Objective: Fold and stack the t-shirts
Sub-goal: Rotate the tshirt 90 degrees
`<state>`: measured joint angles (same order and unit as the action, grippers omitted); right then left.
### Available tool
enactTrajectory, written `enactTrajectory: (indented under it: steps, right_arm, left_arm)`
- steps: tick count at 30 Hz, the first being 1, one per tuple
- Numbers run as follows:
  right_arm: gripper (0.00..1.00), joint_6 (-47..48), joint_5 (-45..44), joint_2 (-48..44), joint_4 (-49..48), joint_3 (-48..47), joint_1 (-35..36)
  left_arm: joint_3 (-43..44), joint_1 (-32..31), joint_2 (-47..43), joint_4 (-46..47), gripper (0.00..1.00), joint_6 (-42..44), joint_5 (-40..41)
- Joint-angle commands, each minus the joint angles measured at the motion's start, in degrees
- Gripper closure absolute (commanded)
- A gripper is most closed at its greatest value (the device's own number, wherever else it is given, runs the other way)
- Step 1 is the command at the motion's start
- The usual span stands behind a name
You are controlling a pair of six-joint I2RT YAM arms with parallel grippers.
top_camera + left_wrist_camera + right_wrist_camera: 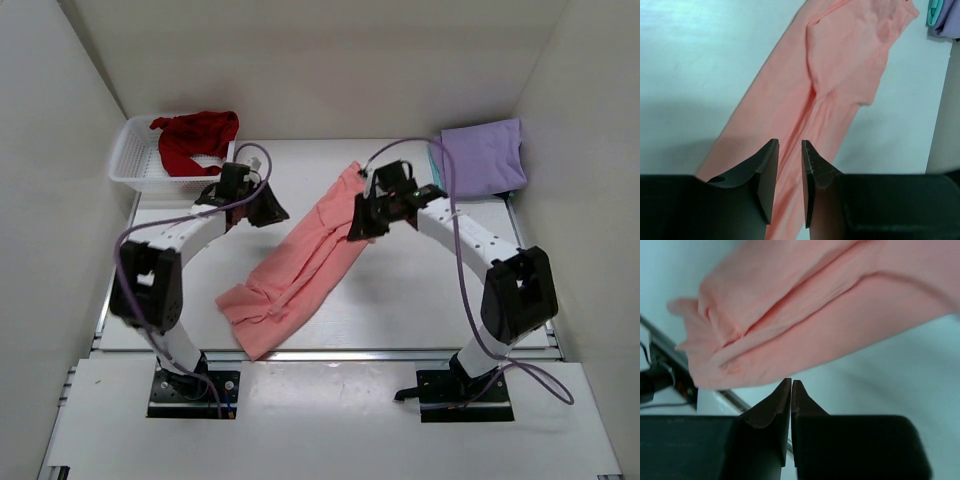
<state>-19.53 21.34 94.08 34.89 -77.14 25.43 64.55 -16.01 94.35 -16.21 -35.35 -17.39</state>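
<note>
Salmon-pink t-shirt (300,265) lies rumpled, diagonal across the desk (430,290); judged light, limp, easily bunched; best gripped at shoulders or hem corners. Left fingers (767,175) narrowly parted, empty; right fingers (775,405) closed together, empty, near its far end.

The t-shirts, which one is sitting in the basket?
The dark red t-shirt, crumpled in the white basket. The salmon-pink t-shirt lies stretched across the table; the purple t-shirt sits folded far right.

There are no words, numbers or signs to read here, not on the pink t-shirt (300,270) and not on the white basket (128,160).
</note>
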Motion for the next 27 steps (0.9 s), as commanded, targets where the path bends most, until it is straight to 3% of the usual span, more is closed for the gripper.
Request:
enactTrajectory:
  steps: [1, 8, 13, 19, 27]
  right_arm:
    - [0.99, -4.12, 11.16, 1.10, -13.52, 6.65, 5.04]
    - [1.00, -9.82, 15.83, 7.51, -29.16, 12.72, 17.53]
    - [1.00, -10.70, 16.10, 12.52, -30.94, 13.07, 23.08]
    - [1.00, -8.78, 7.76, 14.99, -24.89, 14.04, 25.72]
    - [1.00, -6.85, -11.40, 17.71, -7.91, 11.75, 22.91]
  left_arm:
    - [8.54, -1.57, 9.06, 6.19, 0.64, 1.16, -6.60]
    - [18.14, -4.37, 22.10, 7.68, 0.65, 4.24, -9.59]
    - [21.92, -6.83, 27.98, 8.47, 0.65, 4.15, -10.47]
    - [27.63, -7.46, 34.93, 6.11, 0.66, 3.89, -7.75]
    - [30.90, -5.18, 37.58, 4.86, 0.67, 2.49, -3.97]
